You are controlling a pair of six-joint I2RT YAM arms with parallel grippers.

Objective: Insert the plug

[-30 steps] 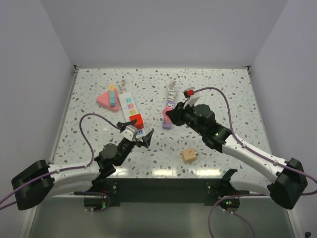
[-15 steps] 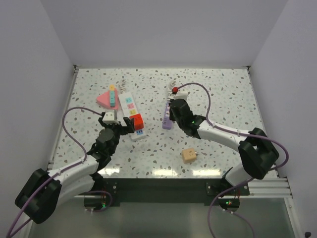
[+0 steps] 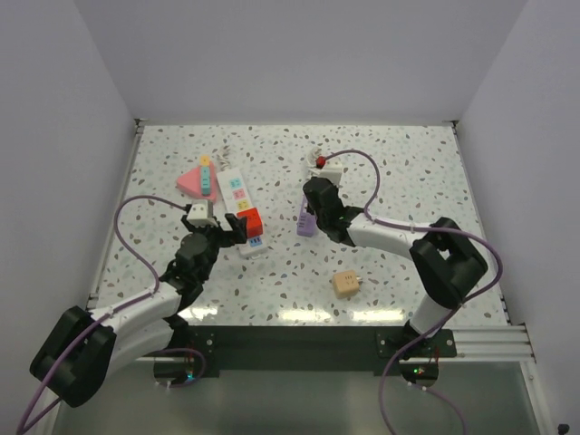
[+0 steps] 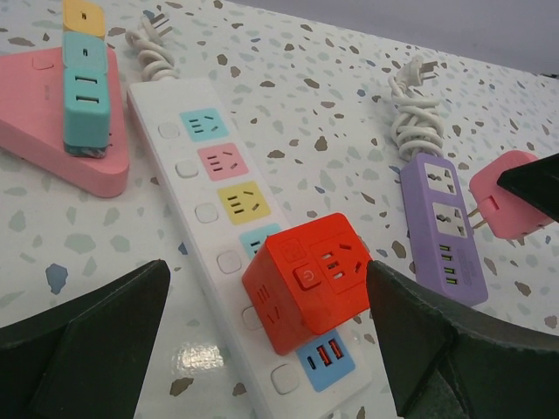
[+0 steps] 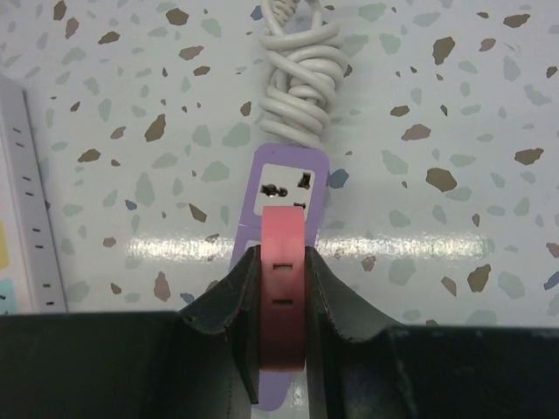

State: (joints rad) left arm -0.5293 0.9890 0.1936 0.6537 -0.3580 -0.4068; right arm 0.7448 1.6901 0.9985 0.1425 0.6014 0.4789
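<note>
My right gripper (image 5: 284, 255) is shut on a pink plug (image 5: 284, 288) and holds it just above the purple power strip (image 5: 293, 179), whose white cable (image 5: 300, 87) is coiled at its far end. In the top view the right gripper (image 3: 312, 205) is over the purple strip (image 3: 305, 224). My left gripper (image 4: 266, 266) is open, with its fingers short of a red cube adapter (image 4: 306, 279) that sits on the white power strip (image 4: 188, 175). In the top view the left gripper (image 3: 237, 227) is at the red cube (image 3: 250, 221).
A pink triangular strip (image 3: 193, 181) with teal and yellow adapters (image 4: 87, 109) lies at the back left. A tan cube plug (image 3: 344, 284) lies near the front right. The white strip's edge (image 5: 26, 218) shows at the left in the right wrist view.
The left gripper has swung left and back to face the red cube. The right gripper has moved back and left with the pink plug to a spot over the purple strip.
</note>
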